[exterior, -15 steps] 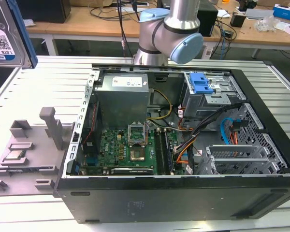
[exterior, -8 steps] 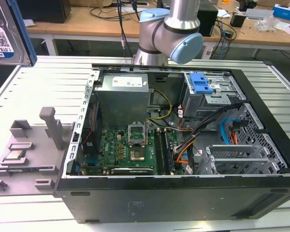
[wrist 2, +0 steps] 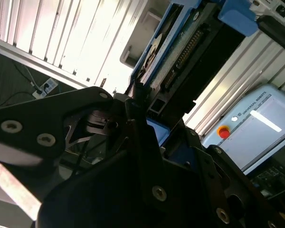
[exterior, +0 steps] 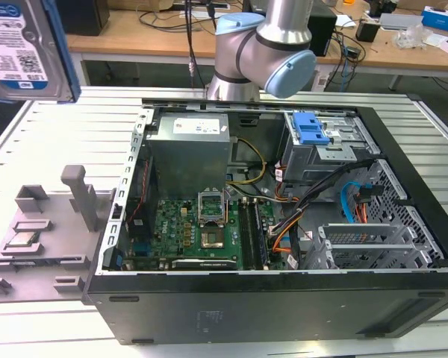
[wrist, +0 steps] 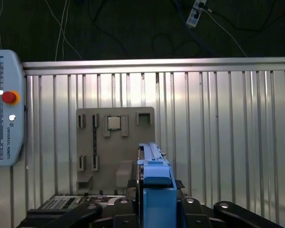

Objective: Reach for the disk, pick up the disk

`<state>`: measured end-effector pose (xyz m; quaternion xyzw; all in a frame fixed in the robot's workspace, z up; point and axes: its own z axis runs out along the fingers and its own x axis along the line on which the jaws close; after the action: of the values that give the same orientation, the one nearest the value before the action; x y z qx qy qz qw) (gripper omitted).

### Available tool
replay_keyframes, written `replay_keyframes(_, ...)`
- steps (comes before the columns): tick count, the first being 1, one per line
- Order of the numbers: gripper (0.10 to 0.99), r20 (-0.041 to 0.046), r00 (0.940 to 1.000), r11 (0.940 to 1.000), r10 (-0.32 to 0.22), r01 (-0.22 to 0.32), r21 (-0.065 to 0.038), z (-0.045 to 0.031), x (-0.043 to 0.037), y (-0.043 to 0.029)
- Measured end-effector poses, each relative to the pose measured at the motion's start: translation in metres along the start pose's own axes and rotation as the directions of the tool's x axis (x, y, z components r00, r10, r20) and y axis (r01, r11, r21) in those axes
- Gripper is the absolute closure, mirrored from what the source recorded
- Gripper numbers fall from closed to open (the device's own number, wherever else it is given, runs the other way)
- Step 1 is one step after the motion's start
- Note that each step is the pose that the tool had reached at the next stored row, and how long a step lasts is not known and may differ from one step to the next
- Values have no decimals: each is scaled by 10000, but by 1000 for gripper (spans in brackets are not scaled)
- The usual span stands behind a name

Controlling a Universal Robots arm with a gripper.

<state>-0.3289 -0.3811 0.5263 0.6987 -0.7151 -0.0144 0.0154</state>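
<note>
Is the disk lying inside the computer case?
No, the disk hangs above the table at the exterior view's left, outside the computer case.

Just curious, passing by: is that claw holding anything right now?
The gripper: closed, holding the disk.

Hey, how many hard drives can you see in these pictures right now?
1. The hard drive is clamped in the gripper, held high above the table at the exterior view's upper left. Others may be hidden inside the computer case.
</note>
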Motion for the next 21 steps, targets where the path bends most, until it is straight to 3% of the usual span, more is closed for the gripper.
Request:
replay_keyframes(5,722,0,10000,10000,-3,3,0,-8,-8,-184)
replay_keyframes(7,722,1,10000,10000,-2,2,0,-15,-19,-347)
replay_keyframes(21,722,1,10000,10000,-2,2,-1,-36,-52,-860)
